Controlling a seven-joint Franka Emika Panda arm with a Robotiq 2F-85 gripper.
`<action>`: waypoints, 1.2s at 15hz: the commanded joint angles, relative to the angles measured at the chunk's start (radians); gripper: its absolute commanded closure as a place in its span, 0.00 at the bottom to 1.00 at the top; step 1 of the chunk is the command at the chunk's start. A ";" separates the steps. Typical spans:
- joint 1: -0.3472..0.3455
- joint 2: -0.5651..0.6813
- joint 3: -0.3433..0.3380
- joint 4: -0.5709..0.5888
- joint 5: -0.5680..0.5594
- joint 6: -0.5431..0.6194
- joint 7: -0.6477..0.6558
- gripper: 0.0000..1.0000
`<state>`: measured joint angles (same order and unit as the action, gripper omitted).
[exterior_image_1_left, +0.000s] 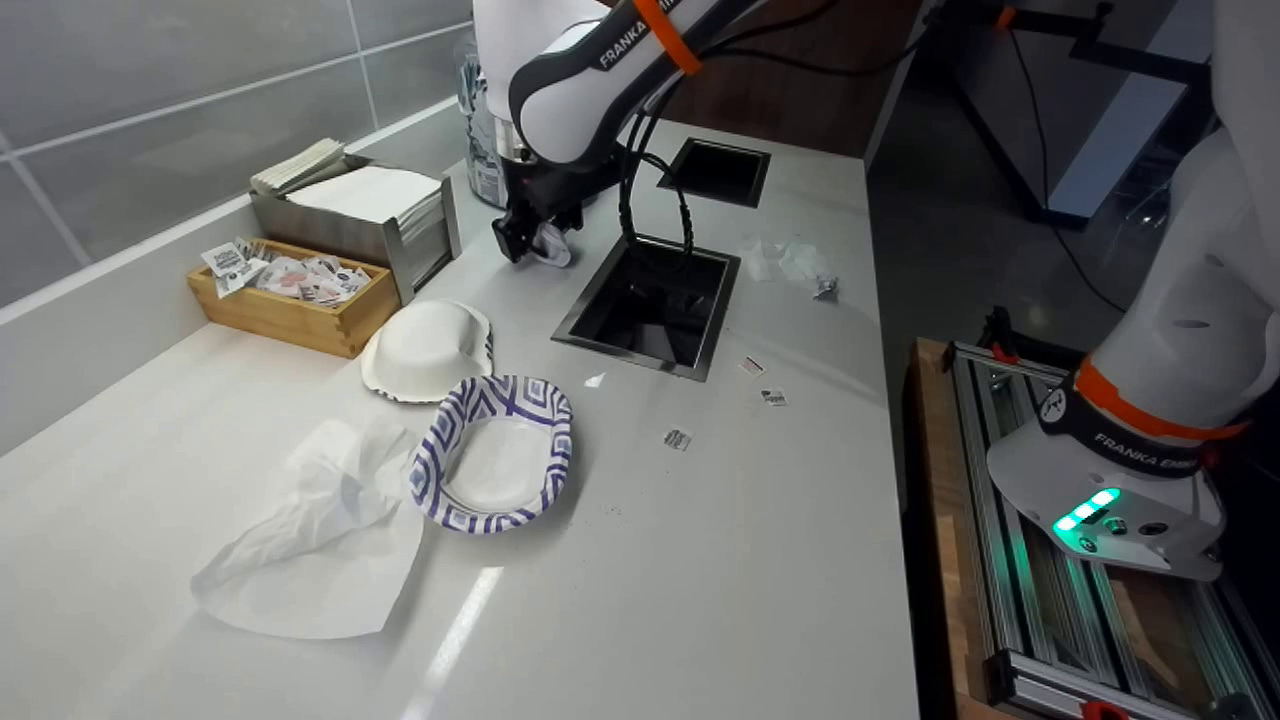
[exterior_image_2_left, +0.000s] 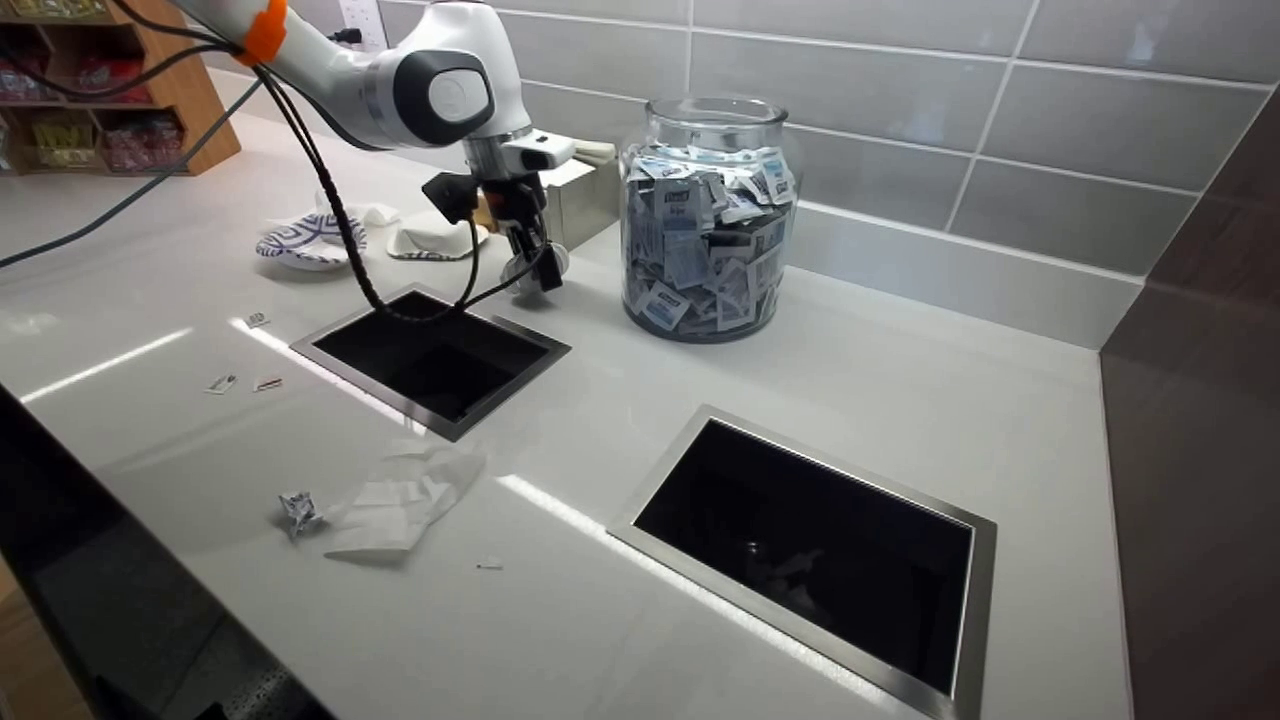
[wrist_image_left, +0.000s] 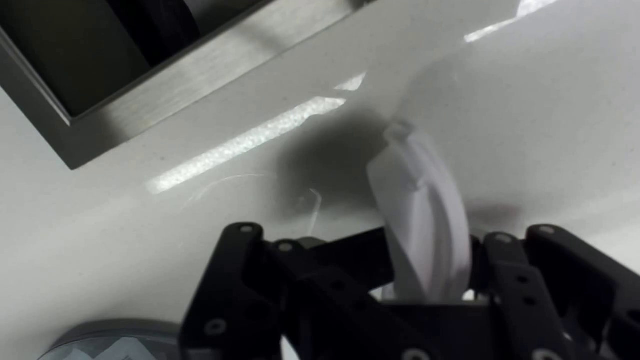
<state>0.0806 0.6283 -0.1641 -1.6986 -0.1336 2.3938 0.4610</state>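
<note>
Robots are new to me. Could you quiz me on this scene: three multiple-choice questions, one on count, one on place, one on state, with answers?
1. How many rectangular, metal-framed dark openings are set into the glossy pale countertop?
A) One
B) Four
C) Two

2. Where does the clear, rounded glass jar full of small, flat packets stand?
A) Down inside an opening
B) On the countertop, in front of the gray tiled wall
C) Beneath the countertop

3. What state is the black, two-fingered gripper in?
A) Holding a crumpled, white, paper-like piece
B) Wide open and empty
C) Clamped on the jar

1: C; both exterior views show two.
2: B; an exterior view shows its base there.
3: A; the wrist view shows the piece between its fingers.
</note>
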 joint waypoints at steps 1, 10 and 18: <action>-0.018 0.091 0.006 0.007 0.018 0.018 -0.016 0.99; -0.034 0.122 0.000 0.019 0.025 0.023 -0.015 0.99; -0.047 0.149 -0.003 0.033 0.030 0.025 -0.020 0.99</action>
<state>0.0530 0.6612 -0.1667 -1.6786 -0.1224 2.3940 0.4590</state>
